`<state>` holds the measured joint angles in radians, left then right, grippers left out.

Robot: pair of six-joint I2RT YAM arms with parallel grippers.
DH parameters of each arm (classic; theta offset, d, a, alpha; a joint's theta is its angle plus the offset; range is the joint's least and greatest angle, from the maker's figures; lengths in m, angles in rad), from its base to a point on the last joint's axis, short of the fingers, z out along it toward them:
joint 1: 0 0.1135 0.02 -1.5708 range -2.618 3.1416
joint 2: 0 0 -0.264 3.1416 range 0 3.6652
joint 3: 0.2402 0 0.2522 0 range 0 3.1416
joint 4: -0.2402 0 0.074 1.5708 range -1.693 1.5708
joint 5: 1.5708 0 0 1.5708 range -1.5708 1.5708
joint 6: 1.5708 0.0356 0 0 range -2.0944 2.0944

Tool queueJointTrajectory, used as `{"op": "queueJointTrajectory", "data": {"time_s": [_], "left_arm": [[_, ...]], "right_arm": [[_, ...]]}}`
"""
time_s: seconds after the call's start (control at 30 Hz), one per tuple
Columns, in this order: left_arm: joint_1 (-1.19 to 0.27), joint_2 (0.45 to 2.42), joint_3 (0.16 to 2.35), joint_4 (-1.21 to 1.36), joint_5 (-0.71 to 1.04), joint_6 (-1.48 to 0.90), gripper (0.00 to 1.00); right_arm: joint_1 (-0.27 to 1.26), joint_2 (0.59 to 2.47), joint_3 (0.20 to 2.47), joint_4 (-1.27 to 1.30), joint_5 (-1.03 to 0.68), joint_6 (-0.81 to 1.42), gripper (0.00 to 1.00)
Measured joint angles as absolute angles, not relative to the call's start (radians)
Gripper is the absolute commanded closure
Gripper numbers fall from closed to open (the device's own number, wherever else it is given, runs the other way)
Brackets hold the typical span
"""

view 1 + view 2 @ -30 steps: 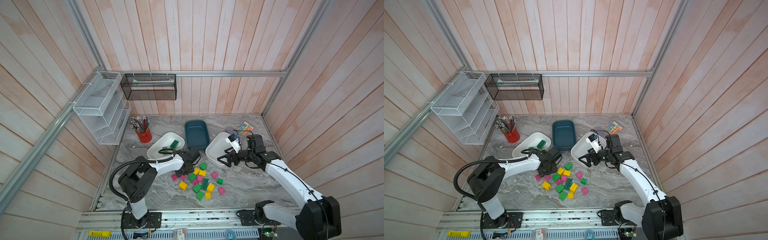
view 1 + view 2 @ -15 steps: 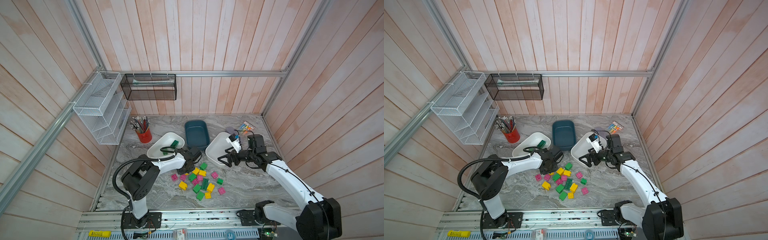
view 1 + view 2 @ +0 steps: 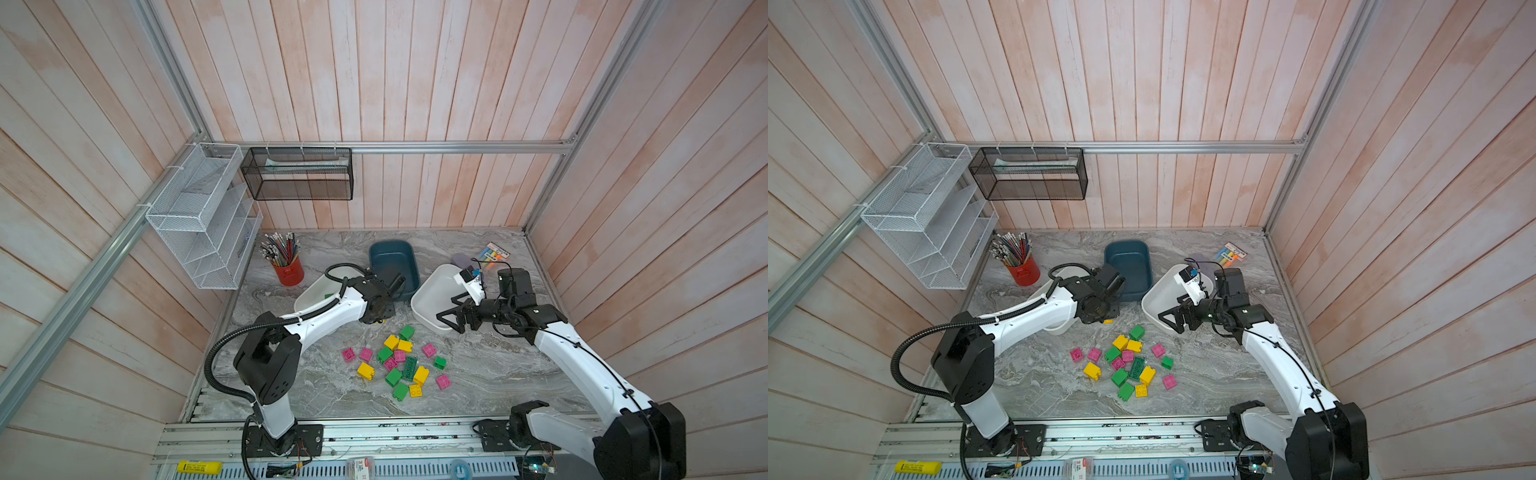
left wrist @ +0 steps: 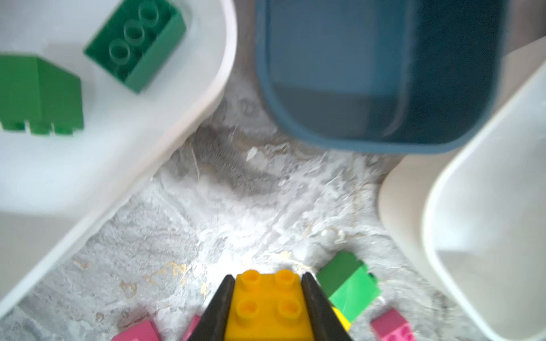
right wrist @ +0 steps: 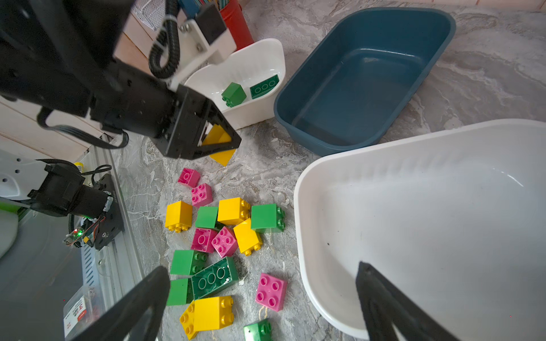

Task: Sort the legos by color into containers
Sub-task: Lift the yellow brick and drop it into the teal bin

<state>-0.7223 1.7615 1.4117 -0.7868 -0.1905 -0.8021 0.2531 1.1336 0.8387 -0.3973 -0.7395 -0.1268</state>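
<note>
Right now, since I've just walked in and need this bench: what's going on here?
The left gripper has its jaws shut on a yellow brick. The right gripper hangs open over the edge of an empty white tub. The other white tub holds two green bricks; the teal tub is empty. Other bricks lie loose on the table.

Grey marbled worktop (image 3: 332, 395), walled by pale wooden planks (image 3: 415, 83).
Red cup (image 3: 289, 272) of pencils (image 3: 280, 248), back left.
White wire mesh file rack (image 3: 199, 216), left wall.
Black mesh basket (image 3: 297, 176), back wall.
Pack of coloured markers (image 3: 493, 253), back right corner.
Yellow tube-shaped item (image 3: 198, 467), front rail.
</note>
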Motion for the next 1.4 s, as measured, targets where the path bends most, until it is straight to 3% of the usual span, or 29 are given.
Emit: {"op": "queueJointTrajectory", "data": {"time_s": [0.2, 0.57, 0.77, 0.83, 1.0, 1.4], "left_arm": [[-0.644, 1.846, 1.627, -0.743, -0.181, -0.642, 0.63], [-0.573, 2.302, 1.974, -0.659, -0.132, -0.465, 0.62], [-0.566, 2.398, 2.073, -0.677, -0.138, -0.43, 0.32], [-0.567, 2.396, 2.096, -0.69, -0.134, -0.424, 0.27], [-0.573, 2.287, 2.031, -0.715, -0.103, -0.393, 0.22], [-0.677, 1.621, 1.394, -0.772, 0.096, -0.258, 0.21]], "right_arm": [[0.247, 1.139, 0.881, -0.382, -0.739, -0.118, 0.02], [0.226, 1.218, 0.947, -0.36, -0.729, -0.122, 0.02], [0.209, 1.222, 0.958, -0.362, -0.727, -0.138, 0.02], [0.205, 1.222, 0.958, -0.368, -0.727, -0.141, 0.02], [0.197, 1.221, 0.958, -0.369, -0.73, -0.142, 0.02], [0.197, 1.186, 0.927, -0.368, -0.743, -0.143, 0.02]]}}
